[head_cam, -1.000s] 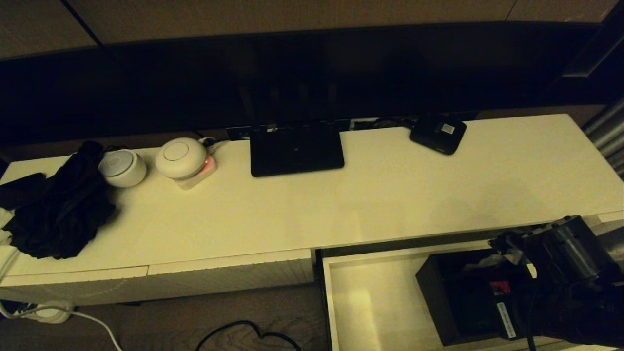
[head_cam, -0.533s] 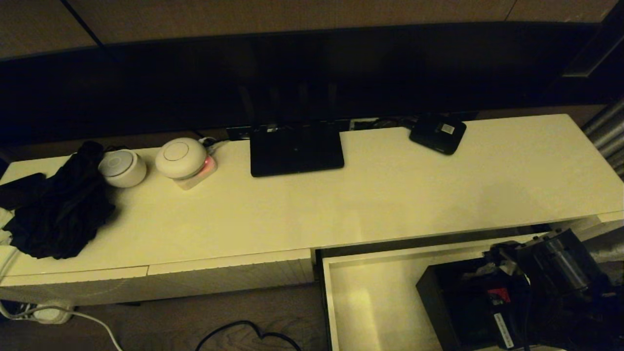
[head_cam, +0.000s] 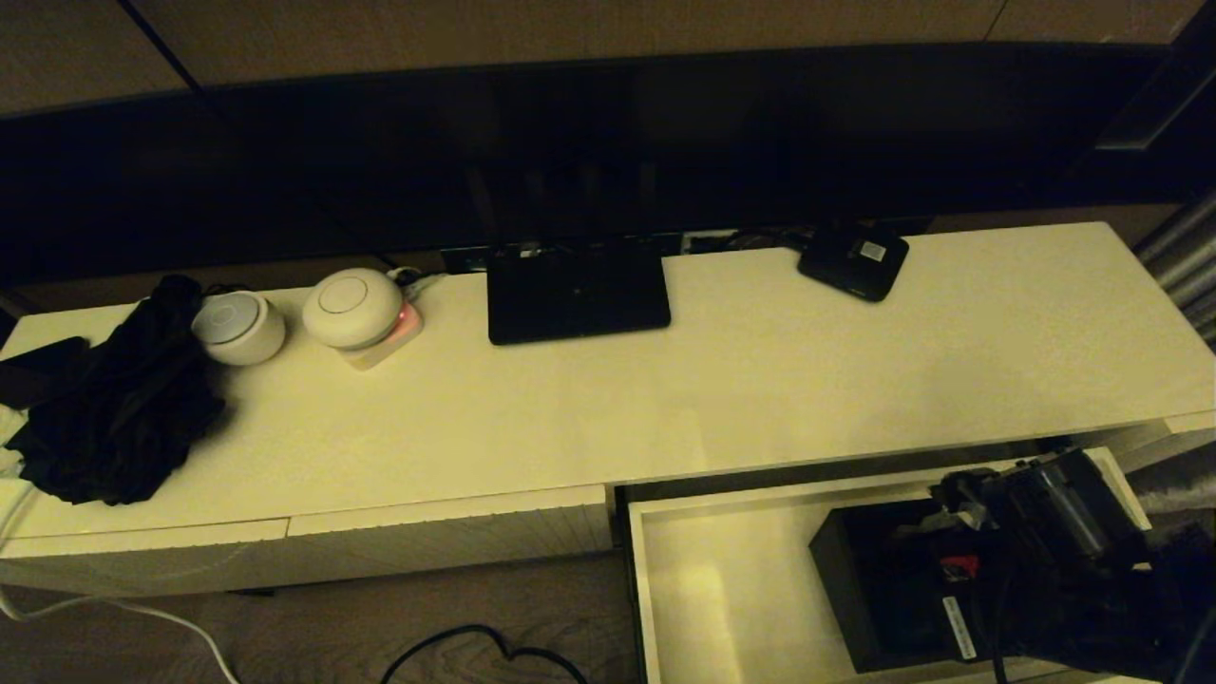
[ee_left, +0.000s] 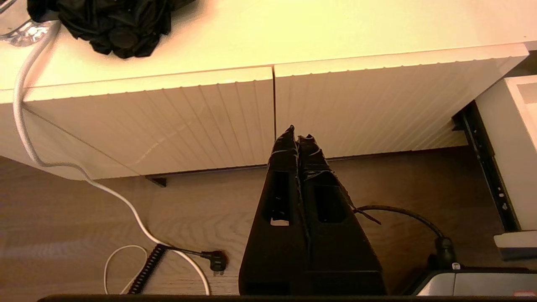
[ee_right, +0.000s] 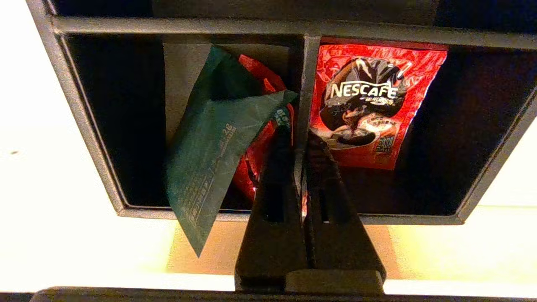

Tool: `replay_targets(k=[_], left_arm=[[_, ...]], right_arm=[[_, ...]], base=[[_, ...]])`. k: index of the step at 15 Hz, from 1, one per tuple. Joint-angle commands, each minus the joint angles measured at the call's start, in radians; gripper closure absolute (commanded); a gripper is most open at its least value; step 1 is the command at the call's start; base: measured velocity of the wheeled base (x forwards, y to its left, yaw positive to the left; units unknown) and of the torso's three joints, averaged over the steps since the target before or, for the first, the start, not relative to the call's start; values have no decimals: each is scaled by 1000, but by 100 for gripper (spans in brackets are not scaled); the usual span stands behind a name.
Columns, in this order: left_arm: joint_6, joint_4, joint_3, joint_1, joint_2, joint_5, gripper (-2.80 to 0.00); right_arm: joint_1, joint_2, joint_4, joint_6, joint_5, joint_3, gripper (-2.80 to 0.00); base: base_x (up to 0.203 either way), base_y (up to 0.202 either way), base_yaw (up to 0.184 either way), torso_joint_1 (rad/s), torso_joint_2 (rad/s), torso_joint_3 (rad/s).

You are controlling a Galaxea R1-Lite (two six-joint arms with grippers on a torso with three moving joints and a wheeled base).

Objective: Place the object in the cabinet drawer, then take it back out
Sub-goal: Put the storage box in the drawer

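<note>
The black organiser box (head_cam: 845, 589) sits inside the open cream drawer (head_cam: 722, 579) at the lower right, on its right half. My right gripper (head_cam: 955, 565) reaches down into the box. In the right wrist view the right gripper (ee_right: 298, 138) is shut on the box's middle divider (ee_right: 308, 75). A red Nescafe packet (ee_right: 369, 96) stands in one compartment and a green packet (ee_right: 209, 155) leans out over the box's rim (ee_right: 75, 105). My left gripper (ee_left: 297, 136) hangs shut and empty in front of the closed ribbed panels, out of the head view.
On the cabinet top (head_cam: 760, 380) lie a flat black router (head_cam: 578, 290), a small black device with a white label (head_cam: 853, 258), two white round devices (head_cam: 353, 306) and a black cloth (head_cam: 114, 408). Closed ribbed fronts (ee_left: 168, 121) and floor cables (ee_left: 84, 176) are at the left.
My right arm has come down with the box, which now sits lower in the drawer. The left arm has not moved.
</note>
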Motion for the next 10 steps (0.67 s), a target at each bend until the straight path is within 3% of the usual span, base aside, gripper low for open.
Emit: replay_targets(k=[1,10], left_arm=[[0,0,3,0,0,1,0],[0,0,3,0,0,1,0]], right_arm=[[-19,61,-33,2,-2,7,0],[-34,144,-111,4,1,10,0]], base=[[0,0,0,0,0,0],[0,0,0,0,0,0]])
